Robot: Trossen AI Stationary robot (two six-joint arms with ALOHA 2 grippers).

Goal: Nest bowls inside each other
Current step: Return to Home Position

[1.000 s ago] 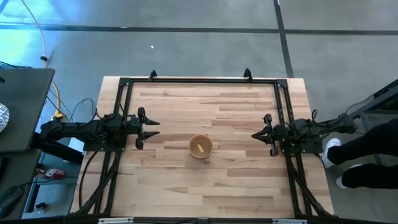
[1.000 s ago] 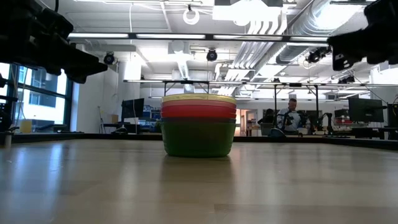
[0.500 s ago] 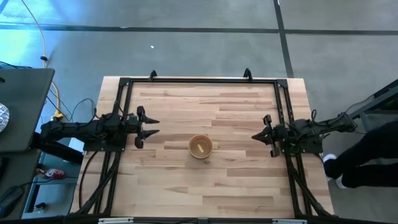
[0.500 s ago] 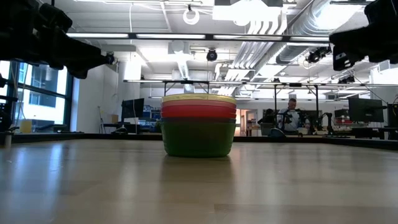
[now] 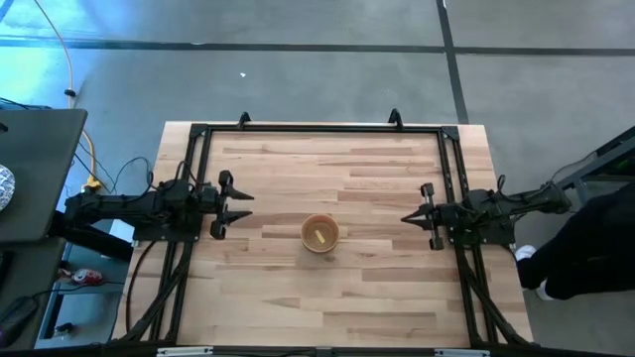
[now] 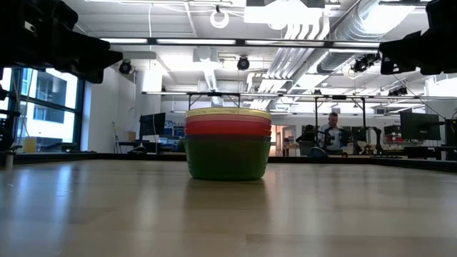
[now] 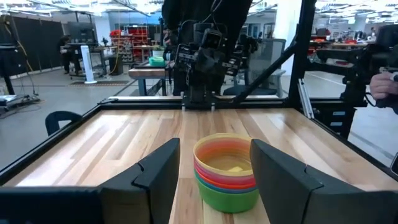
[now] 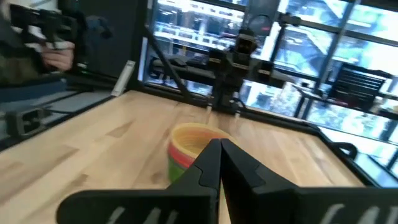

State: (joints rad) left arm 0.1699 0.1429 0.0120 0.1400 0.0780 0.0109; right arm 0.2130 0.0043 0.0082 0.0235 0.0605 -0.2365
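Well, the left gripper hangs at the left side of the table with its jaws wide apart. The right gripper sits opposite with its jaws pressed together on nothing. Between them, clear of both, sits one stack of bowls mid-table. From above we see only its yellow top. At table level just green, red and yellow bands show, so we cannot count the rest. One person is cut off at the edge.

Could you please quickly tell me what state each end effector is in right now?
Left end effector: open, holding nothing.
Right end effector: shut, holding nothing.
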